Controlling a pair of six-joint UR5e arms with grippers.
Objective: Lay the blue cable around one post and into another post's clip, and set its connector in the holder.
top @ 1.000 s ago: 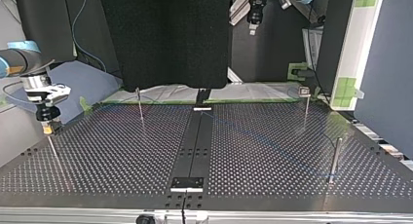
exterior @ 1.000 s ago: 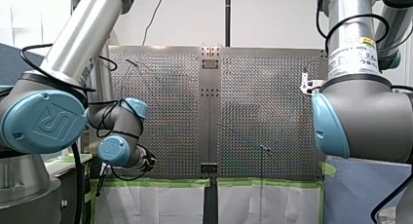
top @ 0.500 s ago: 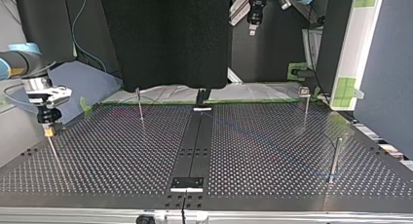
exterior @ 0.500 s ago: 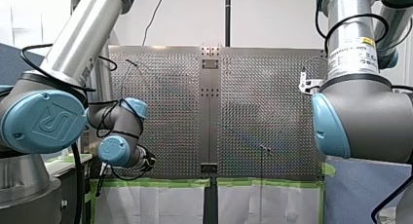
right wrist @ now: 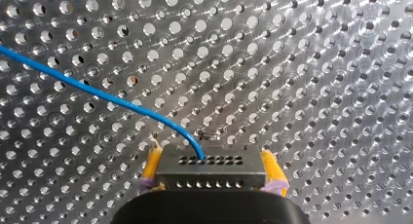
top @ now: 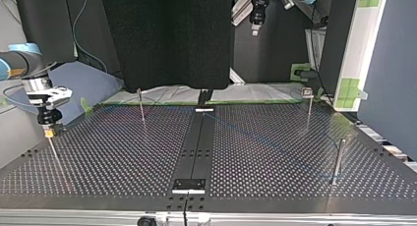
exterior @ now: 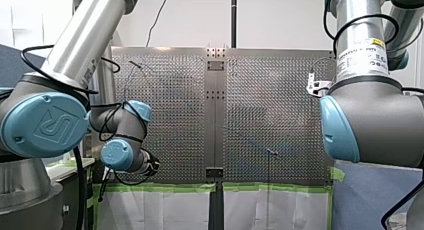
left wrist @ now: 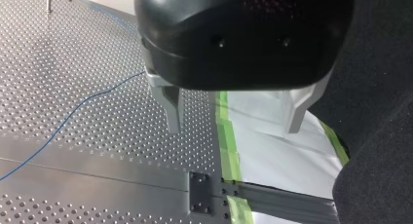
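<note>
In the right wrist view my right gripper is shut on a dark grey connector, held between its yellow pads. The blue cable leaves the connector's face and runs off over the perforated plate. In the top view this gripper hangs at the table's left edge, just above a thin slanted post. The cable shows faintly across the plate toward the right. My left gripper is open with nothing between its metal fingers, above the plate's edge with the cable beside it.
Three more posts stand on the plate in the top view: a thin one at back left, one with a small clip head at back right, and a thicker rod at front right. Green tape lines the plate's edge.
My right gripper with the connector has drifted very slightly toward the top view's left. My left arm has not moved.
</note>
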